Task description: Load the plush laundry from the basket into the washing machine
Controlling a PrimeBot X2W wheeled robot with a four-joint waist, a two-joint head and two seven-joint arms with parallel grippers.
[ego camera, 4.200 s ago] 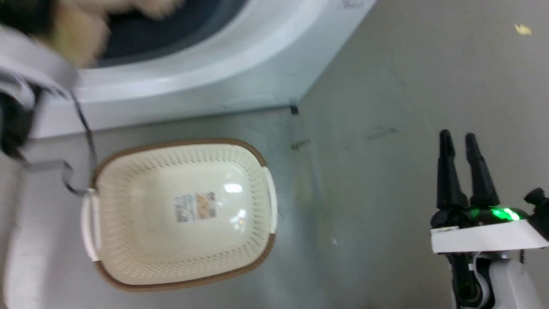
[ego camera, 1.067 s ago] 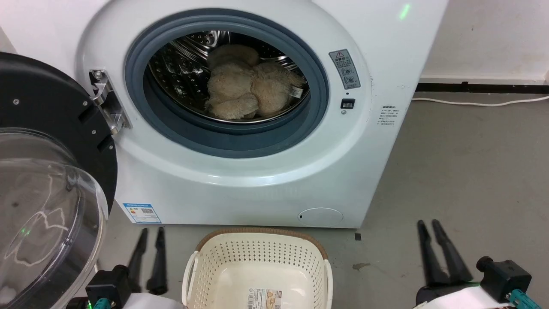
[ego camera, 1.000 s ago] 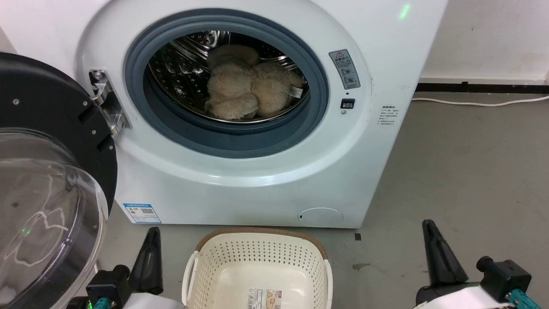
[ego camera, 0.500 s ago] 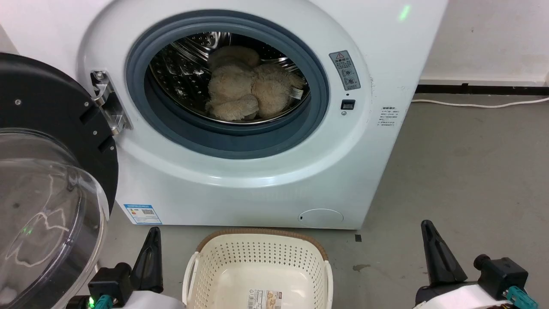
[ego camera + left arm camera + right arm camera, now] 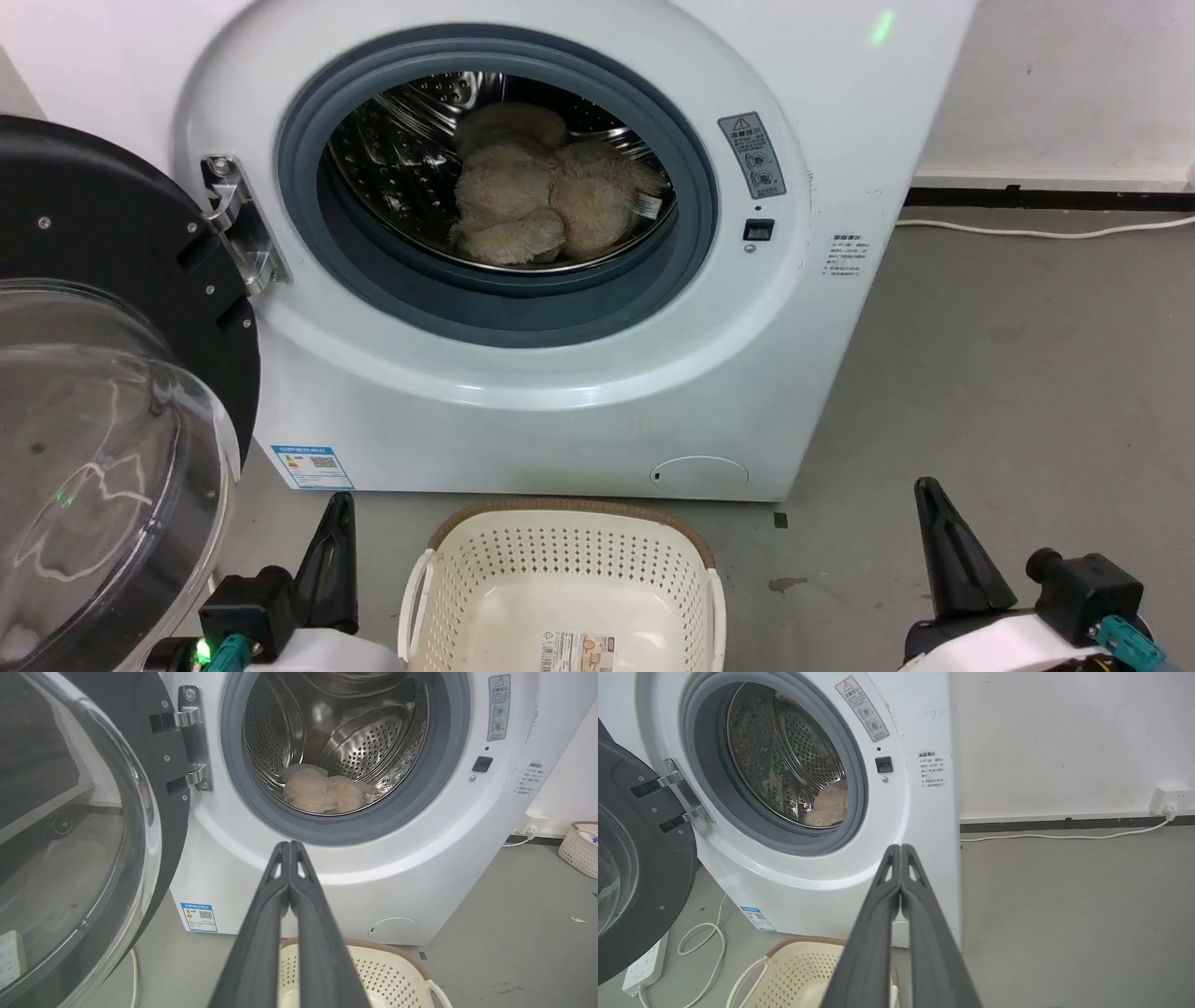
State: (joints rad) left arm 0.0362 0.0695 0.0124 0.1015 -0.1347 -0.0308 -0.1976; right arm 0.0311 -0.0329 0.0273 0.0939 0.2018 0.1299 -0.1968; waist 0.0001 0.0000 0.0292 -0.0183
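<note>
- Head view showed you the plush laundry (image 5: 546,201) lying inside the steel drum (image 5: 397,168) of the washing machine (image 5: 560,401). It lay low and toward the right, clear of the grey-blue door ring (image 5: 504,313), so I judged the load done.
- Your basket (image 5: 569,510) sat on the floor just in front of the washer. It held nothing but the printed label (image 5: 579,649) on its bottom, which fitted that reading.
- Your left gripper (image 5: 340,511) had its 2 fingers pressed together with nothing between them. It hung low at the basket's left, well apart from the opening.
- Your right gripper (image 5: 927,495) was likewise closed on nothing, low at the basket's right.
- Both wrist views confirmed it: each pair of tips met, pointing at the washer's front.
- Both arms sat back from the machine, probably to leave the opening free.
- The door (image 5: 112,243) stood wide open on its hinge (image 5: 233,224) at the left. Your task sentence asked nothing about shutting it.
</note>
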